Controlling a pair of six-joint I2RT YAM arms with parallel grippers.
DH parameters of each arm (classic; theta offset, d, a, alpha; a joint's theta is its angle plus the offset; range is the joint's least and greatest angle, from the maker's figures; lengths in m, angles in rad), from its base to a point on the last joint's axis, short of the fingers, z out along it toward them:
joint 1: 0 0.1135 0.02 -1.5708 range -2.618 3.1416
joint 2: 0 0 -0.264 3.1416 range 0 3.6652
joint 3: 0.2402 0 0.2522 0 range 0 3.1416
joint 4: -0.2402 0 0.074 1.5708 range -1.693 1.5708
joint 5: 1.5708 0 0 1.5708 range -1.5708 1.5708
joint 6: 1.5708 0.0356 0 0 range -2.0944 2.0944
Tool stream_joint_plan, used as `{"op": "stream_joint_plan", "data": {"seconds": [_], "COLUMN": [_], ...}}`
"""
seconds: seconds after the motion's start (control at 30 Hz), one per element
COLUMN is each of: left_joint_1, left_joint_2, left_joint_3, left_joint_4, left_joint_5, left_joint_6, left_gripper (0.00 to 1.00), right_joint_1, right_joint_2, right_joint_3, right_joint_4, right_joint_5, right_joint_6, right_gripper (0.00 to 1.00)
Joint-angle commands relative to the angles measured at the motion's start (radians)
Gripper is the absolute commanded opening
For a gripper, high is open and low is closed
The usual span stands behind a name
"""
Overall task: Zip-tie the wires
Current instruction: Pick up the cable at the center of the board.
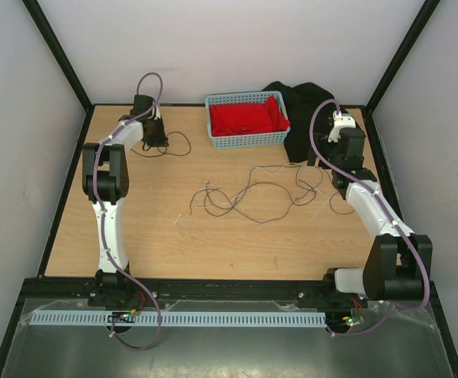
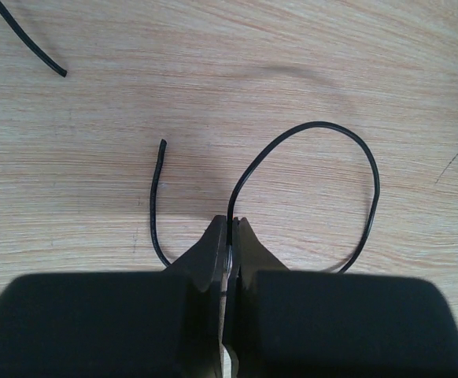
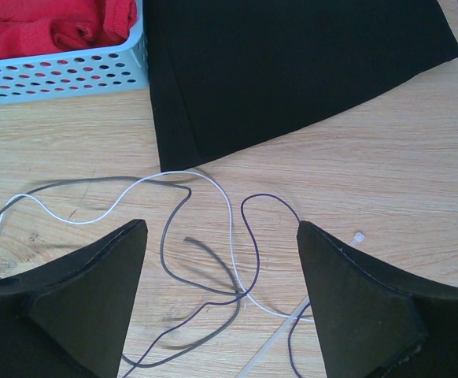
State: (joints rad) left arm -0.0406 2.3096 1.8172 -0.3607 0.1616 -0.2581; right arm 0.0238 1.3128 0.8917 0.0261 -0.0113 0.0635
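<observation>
Matte black left fingers [image 2: 210, 256] pinching thin curly wire [image 2: 317, 124].

The wire loop [image 2: 322, 124] is partly hidden beneath the left jaws.

Ahead of the right gripper [image 3: 221, 227], passage is barred by a black cloth [image 3: 292, 71] laid flat on the tabletop [image 3: 386, 181]. Ahead and to its left, a blue basket [image 3: 56, 75] stands just beside the cloth. Between the spread fingers, bare wood is crossed by the wires [image 3: 264, 195] and a white zip tie. Ahead of the left gripper [image 2: 230, 222], open tabletop is found, crossed by one wire loop and a loose end to its left.
</observation>
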Motion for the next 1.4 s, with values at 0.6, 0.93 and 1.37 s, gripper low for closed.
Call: {"op": "stream_joint_plan", "data": {"seconds": [0.6,0.93,1.37], "left_joint_1": [0.027,0.024,-0.073], "left_joint_2": [-0.565,-0.773,-0.918], "left_joint_3": [0.042,0.043,-0.054], "left_joint_4": [0.086,0.135,0.283], "left_joint_5": [0.187,0.332,0.421], "left_joint_6": [-0.150,-0.287,-0.479], "left_gripper": [0.00,0.00,0.00], "right_joint_1": [0.035,0.212,0.503], "right_joint_2": [-0.088,-0.067,-0.009], "right_joint_3": [-0.163,-0.210,-0.218], "right_joint_4": [0.553,0.931,1.132], "right_joint_5": [-0.531,-0.635,-0.531], "right_joint_6": [0.380,0.601,0.362], "right_gripper": [0.99,0.99,0.99]}}
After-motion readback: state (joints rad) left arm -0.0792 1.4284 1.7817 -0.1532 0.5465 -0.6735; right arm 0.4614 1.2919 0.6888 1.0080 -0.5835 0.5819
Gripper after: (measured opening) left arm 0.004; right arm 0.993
